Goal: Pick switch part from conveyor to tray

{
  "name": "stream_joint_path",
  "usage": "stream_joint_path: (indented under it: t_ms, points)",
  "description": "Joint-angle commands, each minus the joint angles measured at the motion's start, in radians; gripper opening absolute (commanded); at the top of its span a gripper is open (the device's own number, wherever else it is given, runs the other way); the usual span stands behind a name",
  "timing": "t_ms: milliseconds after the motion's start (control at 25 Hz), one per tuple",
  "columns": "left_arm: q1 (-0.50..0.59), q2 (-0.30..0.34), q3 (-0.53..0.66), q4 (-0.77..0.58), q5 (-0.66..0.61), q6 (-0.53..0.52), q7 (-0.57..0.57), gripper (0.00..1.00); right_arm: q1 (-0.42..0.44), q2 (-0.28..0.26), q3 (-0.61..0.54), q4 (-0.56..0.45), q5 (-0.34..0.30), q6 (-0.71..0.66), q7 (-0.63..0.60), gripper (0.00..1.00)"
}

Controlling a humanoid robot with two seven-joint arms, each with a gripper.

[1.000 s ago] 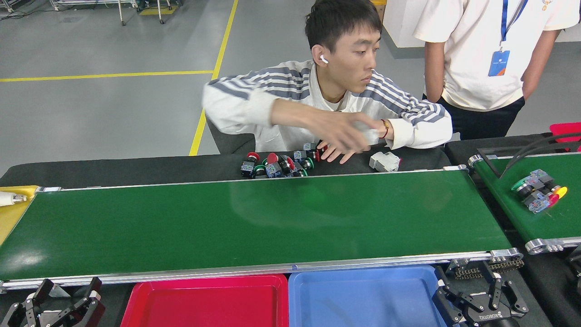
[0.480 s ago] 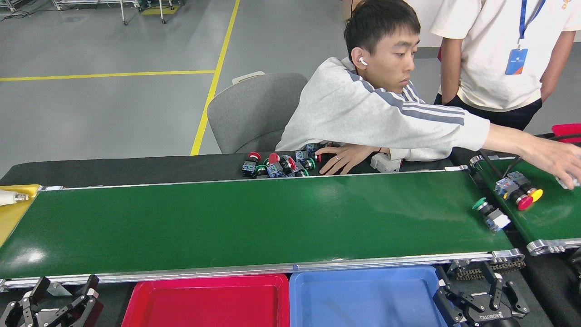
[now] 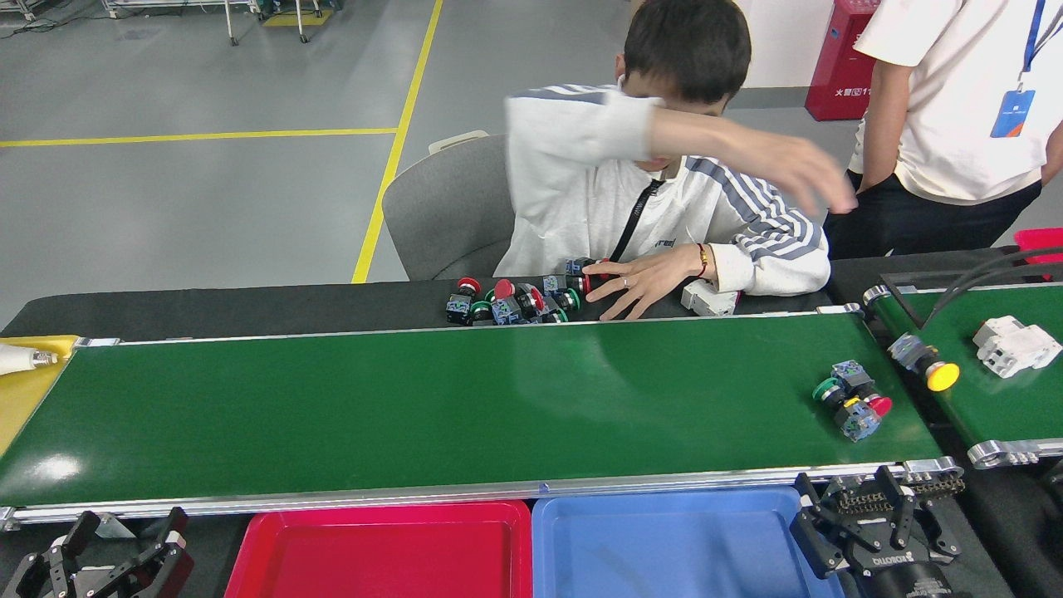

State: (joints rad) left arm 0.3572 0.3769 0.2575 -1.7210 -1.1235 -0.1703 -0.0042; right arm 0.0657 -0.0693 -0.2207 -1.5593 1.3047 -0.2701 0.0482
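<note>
Down at the near left corner you have the left gripper (image 3: 124,540), its black fingers spread wide and holding nothing, hanging just off the near rail of the conveyor (image 3: 415,407). Beside it to the right sit two shallow moulded plastic trays, touching edge to edge: one red tray (image 3: 378,515), then one blue tray (image 3: 664,507), both with smooth rimmed walls. At the far left end you can see a yellow tray (image 3: 33,394) with a white cylindrical part (image 3: 21,359) lying on it. The conveyor itself is a long, glossy green belt between silver aluminium rails. On the black table beyond its far rail lies a cluster of switch parts (image 3: 515,301), too bunched to count, with a seated person's hand (image 3: 639,282) resting just beside them and a white block (image 3: 707,297) further right. On the belt near its right end you find two switch parts touching: one green-capped switch part (image 3: 837,384) and one red-capped switch part (image 3: 864,414). Further right, the second green belt (image 3: 996,399) carries one yellow-capped switch (image 3: 926,365) and one white breaker block (image 3: 1015,345). Your right gripper (image 3: 880,523) hangs at the near right, fingers parted and empty.
</note>
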Motion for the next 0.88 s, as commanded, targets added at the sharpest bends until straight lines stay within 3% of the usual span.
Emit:
stream_joint_path:
  t_ms: [0,280,640,840]
  points:
    - [-0.006,0.005,0.008,-0.012,-0.001,0.002,0.003,1.0,-0.043,-0.017,-0.003,0.022,-0.001,0.031,0.045,1.0]
    - [-0.007,0.007,0.005,-0.012,-0.001,0.0,0.003,1.0,-0.139,-0.026,0.004,0.127,0.002,0.037,0.085,1.0]
    - [-0.007,0.007,0.002,-0.011,-0.001,-0.001,0.003,1.0,-0.233,-0.027,0.156,0.234,0.004,0.146,0.091,1.0]
    - [-0.007,0.007,0.002,-0.011,-0.001,-0.005,0.003,1.0,-0.287,-0.027,0.172,0.294,0.004,0.15,0.093,1.0]
